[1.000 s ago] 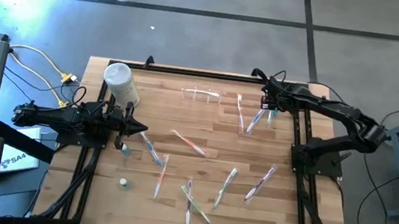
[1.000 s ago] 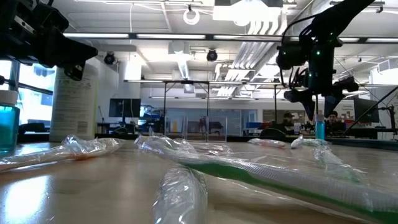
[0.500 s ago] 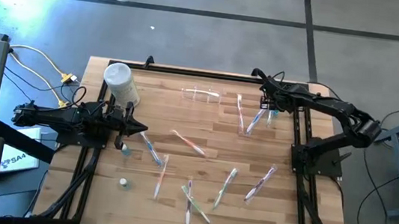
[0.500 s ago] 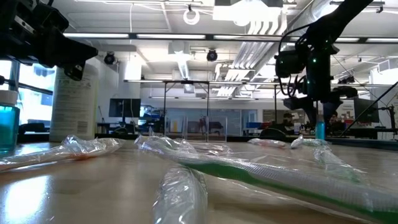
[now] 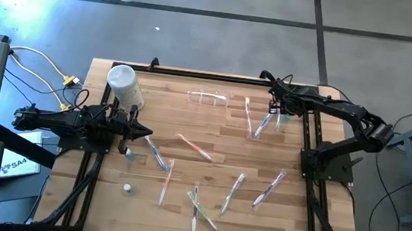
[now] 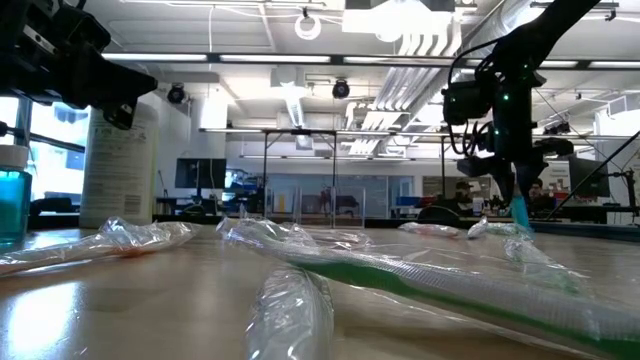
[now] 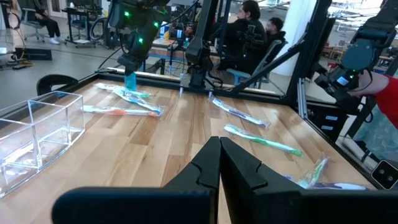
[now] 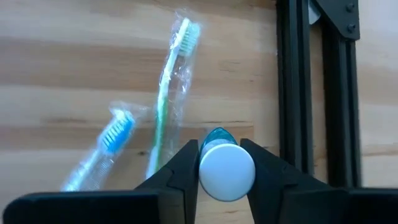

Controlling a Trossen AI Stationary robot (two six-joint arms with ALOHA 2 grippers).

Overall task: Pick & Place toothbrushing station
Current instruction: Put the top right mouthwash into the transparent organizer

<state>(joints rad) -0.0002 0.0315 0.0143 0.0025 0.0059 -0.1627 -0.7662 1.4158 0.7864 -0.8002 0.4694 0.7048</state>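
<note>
The toothbrushing station [image 5: 206, 97], a see-through box, stands on its base at the table's far middle and also shows in the left wrist view [image 7: 37, 134]. No gripper touches it. At the far right, my right gripper [image 5: 278, 114] points down and is shut on a small blue bottle [image 6: 521, 211] with a white cap. My left gripper [image 5: 145, 134] waits shut and level at the table's left side [image 7: 219, 149]. Wrapped toothbrushes [image 5: 246, 120] lie flat beside the bottle. My right gripper pinches the small bottle's white cap [image 8: 227, 171] between its two fingers [image 8: 186, 163], one on each side. The fingers come steeply from above. The blue body [image 6: 523, 214] leans below them. Whether its base rests on the table, I cannot tell.
A white canister [image 5: 124, 84] stands at the far left. Two more small bottles [image 5: 127, 187] stand near the left side. Several wrapped toothbrushes [image 5: 232, 190] are scattered over the table's middle and near half. A dark frame rail [image 8: 308, 93] runs close beside the right gripper.
My right gripper has closed its fingers on the small blue bottle's cap. The bottle stood upright a second ago and now leans under the fingers.
</note>
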